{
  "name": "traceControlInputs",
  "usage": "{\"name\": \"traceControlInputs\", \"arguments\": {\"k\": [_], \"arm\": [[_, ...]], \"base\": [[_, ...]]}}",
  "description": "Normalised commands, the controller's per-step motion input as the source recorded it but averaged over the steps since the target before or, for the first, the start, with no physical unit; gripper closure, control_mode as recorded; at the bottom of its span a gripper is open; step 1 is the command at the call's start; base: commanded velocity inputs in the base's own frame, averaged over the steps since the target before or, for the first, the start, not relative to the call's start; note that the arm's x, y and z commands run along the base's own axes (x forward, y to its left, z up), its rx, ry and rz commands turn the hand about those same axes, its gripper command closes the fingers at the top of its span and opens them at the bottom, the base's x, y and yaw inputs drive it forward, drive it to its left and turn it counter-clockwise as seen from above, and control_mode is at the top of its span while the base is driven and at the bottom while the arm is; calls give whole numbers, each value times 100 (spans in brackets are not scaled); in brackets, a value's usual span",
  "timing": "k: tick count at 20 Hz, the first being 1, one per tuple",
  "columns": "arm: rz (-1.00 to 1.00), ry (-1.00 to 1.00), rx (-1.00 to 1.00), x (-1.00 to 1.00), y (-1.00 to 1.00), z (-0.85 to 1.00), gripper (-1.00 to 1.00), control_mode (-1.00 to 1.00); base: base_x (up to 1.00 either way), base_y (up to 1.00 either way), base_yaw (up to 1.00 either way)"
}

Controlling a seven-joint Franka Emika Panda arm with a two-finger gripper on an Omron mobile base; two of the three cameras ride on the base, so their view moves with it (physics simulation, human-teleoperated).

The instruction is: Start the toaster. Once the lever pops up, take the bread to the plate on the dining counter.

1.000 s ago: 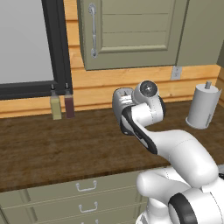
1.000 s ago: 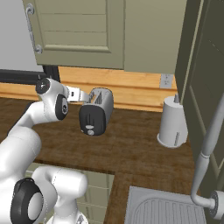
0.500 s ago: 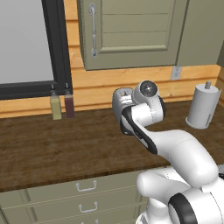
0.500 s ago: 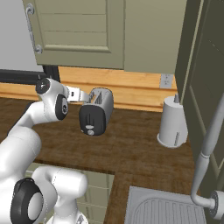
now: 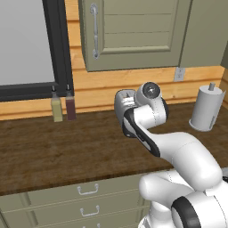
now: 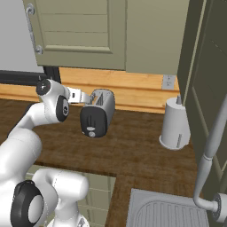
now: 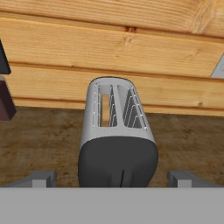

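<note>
Gripper [image 7: 113, 179] spread wide, holding nothing, faces the toaster [image 7: 117, 140] on the worktop by the wall; bread [image 7: 105, 110] sits in its left slot. Risk: fingers straddle the black end, miss the lever, shove toaster back.

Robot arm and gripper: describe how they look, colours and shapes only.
The arm is made of glossy white, rounded shells, with dark grey or black bands and round caps at the joints. The gripper ends in two small flat grey finger tips. No cables are visible.
</note>
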Motion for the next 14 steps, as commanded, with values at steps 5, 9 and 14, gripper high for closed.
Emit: {"name": "traceControlInputs", "arguments": {"k": [5, 9, 14], "arm": [[0, 0, 0, 0, 0, 0, -100, -100], [0, 0, 0, 0, 0, 0, -100, -100], [0, 0, 0, 0, 0, 0, -100, -100]], "base": [[0, 0, 0], [0, 0, 0], [0, 0, 0]]}}
